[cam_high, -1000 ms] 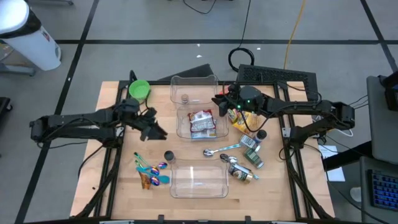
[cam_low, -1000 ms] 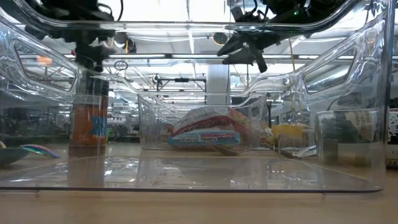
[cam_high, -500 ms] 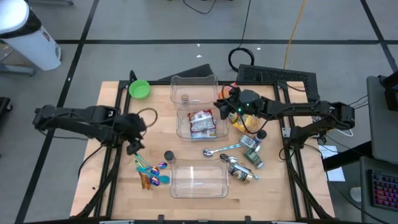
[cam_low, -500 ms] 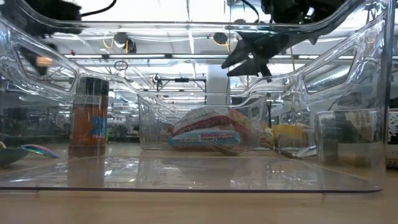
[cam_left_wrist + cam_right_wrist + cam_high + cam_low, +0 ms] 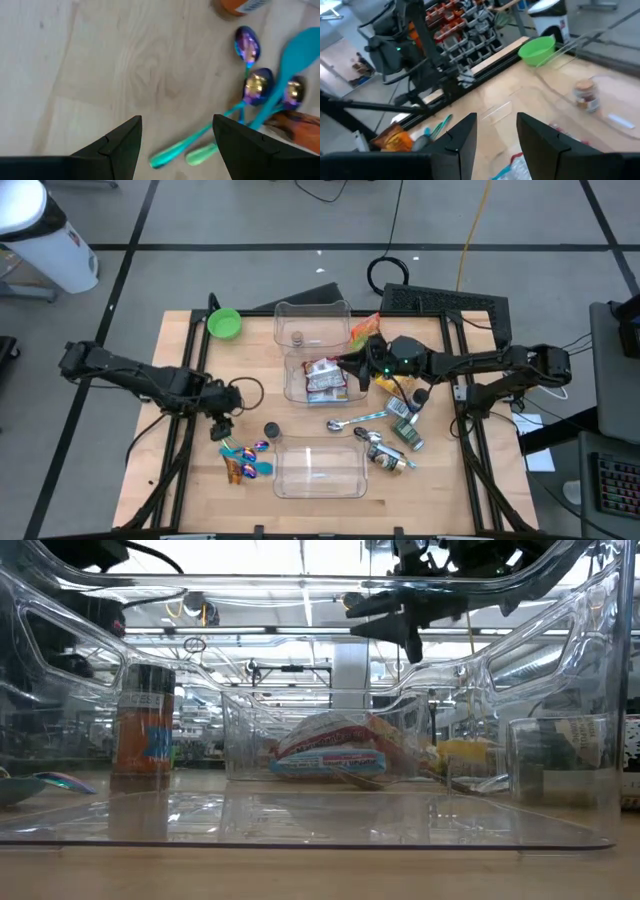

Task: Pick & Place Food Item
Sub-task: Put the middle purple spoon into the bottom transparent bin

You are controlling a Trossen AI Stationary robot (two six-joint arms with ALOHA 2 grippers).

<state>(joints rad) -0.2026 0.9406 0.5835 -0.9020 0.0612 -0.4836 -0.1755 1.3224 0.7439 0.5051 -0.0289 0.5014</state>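
A red-and-white snack bag lies in the middle clear container; the low view shows the bag on the container's floor. My right gripper hangs open above the container's right side, pointing level toward the table's left, nothing between its fingers. An orange bag lies just beyond it. My left gripper points down over bare wood, open and empty, next to the coloured spoons.
A far clear container holds a small jar. A third clear container stands at the near edge. A green bowl, a dark can, a metal spoon, cans and an orange packet lie around.
My left gripper has swung back toward the table's near-left, sunk and tipped from nearly level to pointing down beside the spoons. My right gripper has come a little toward the near edge and down, levelling out and uncovering the orange bag.
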